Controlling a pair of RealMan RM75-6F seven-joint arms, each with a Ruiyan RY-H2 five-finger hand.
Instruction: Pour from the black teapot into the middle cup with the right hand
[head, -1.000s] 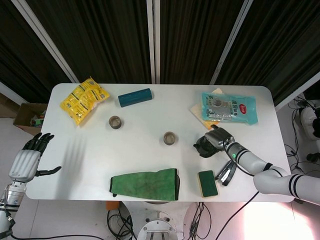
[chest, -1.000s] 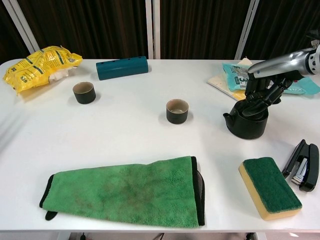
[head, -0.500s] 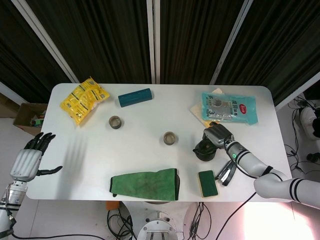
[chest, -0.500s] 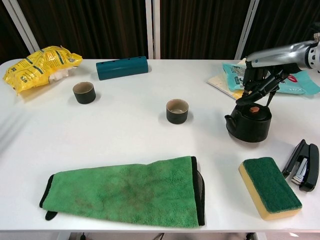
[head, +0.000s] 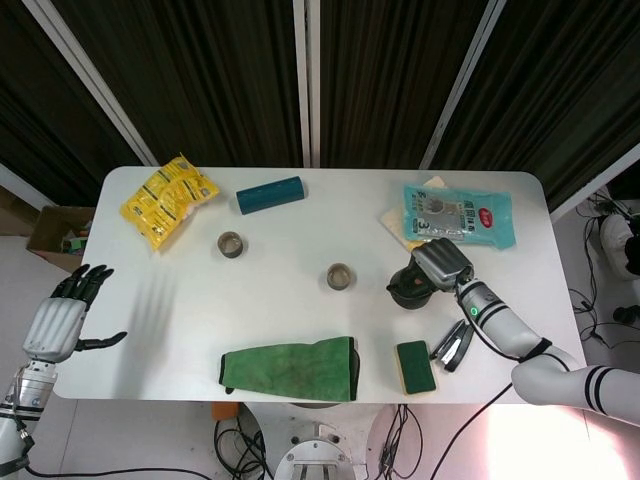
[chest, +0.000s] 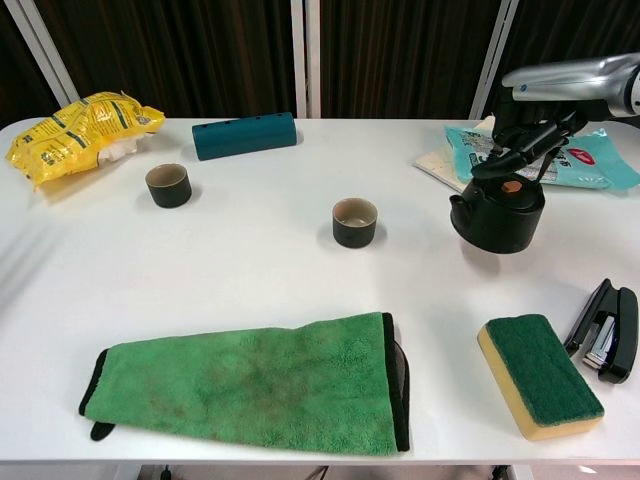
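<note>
Gripping the black teapot (chest: 498, 214) from above by its top handle, the dark fingers (chest: 528, 140) of the right hand (chest: 540, 125) curl downward at the right side of the chest view. The teapot hangs upright just clear of the white table (chest: 250, 270), a soft shadow beneath it, its spout toward the left of the frame. In the head view the same right hand (head: 440, 264) covers most of the teapot (head: 405, 289) at centre right.

The middle cup (chest: 354, 221) stands upright near the centre of the chest view, left of the teapot and apart from it. A second cup (chest: 168, 185) stands further left.

The left hand (head: 58, 318) shows only in the head view, at the lower left edge beyond the table, fingers spread and holding nothing.

A green cloth (chest: 250, 382) lies flat along the lower middle. A green-topped sponge (chest: 540, 375) sits at lower right, with a black stapler (chest: 605, 330) just beyond it. A teal cylinder (chest: 245, 135) lies at upper centre left, a yellow packet (chest: 70, 128) at upper left, and a blue-green packet (chest: 590, 165) at upper right behind the hand.
</note>
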